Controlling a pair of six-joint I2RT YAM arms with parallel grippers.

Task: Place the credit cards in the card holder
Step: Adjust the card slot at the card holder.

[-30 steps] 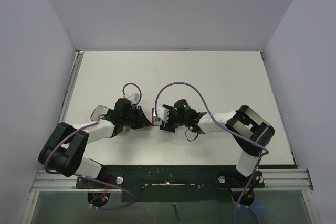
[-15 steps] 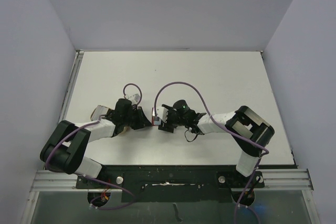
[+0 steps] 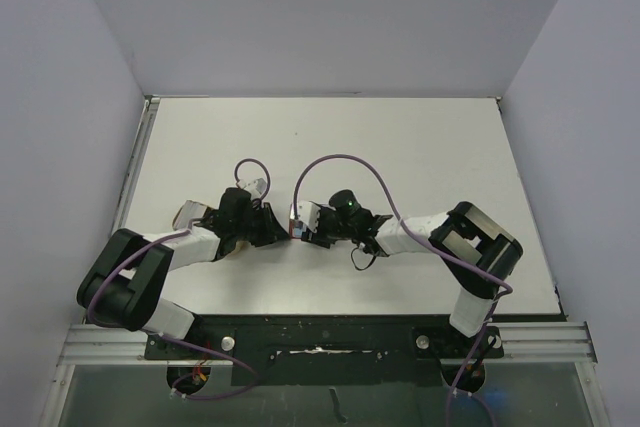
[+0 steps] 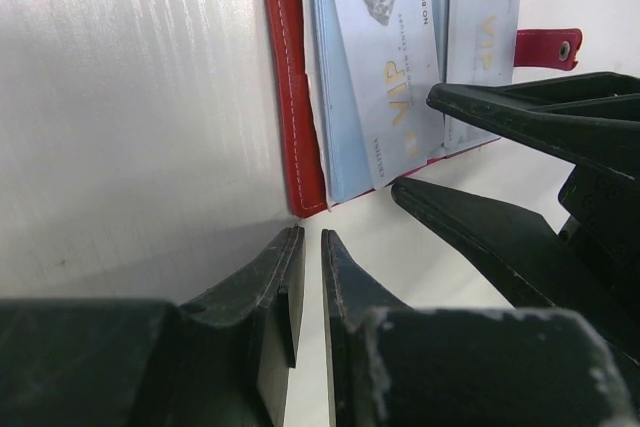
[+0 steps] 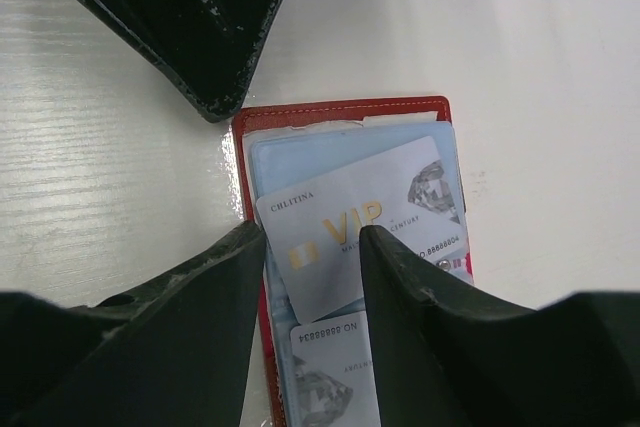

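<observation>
Cards [image 5: 392,201] with gold "VIP" lettering

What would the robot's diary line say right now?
stage: inserting card | left gripper: nearly shut, empty, at corner of red card holder | right gripper: open, straddling tilted VIP card lying on holder

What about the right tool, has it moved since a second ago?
Yes, slightly: the right tool has crept left, toward the rail on the left side.
</observation>
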